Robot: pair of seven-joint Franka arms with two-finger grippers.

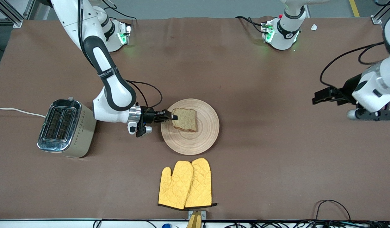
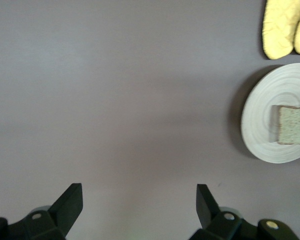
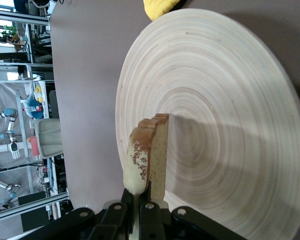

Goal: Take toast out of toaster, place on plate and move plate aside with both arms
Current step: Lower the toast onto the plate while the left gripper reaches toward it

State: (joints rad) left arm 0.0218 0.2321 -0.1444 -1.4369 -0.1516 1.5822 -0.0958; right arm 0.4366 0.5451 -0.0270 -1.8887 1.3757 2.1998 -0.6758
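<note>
The toast [image 1: 184, 119] is a light brown slice with a darker crust. My right gripper [image 1: 173, 116] is shut on its edge and holds it flat, low over the pale beige plate [image 1: 201, 139]. I cannot tell whether the toast touches the plate. In the right wrist view the fingers [image 3: 145, 192] pinch the toast [image 3: 150, 150] in front of the ringed plate [image 3: 230, 125]. My left gripper [image 1: 316, 96] is open and empty, up over bare table toward the left arm's end. The left wrist view shows its gripper [image 2: 140, 200] open, with the plate [image 2: 260, 125] and the toast [image 2: 293, 125] far off.
A silver two-slot toaster [image 1: 65, 128] stands beside the plate toward the right arm's end, its white cord running off the table edge. A pair of yellow oven mitts [image 1: 185, 183] lies nearer the front camera than the plate. A brown mat covers the table.
</note>
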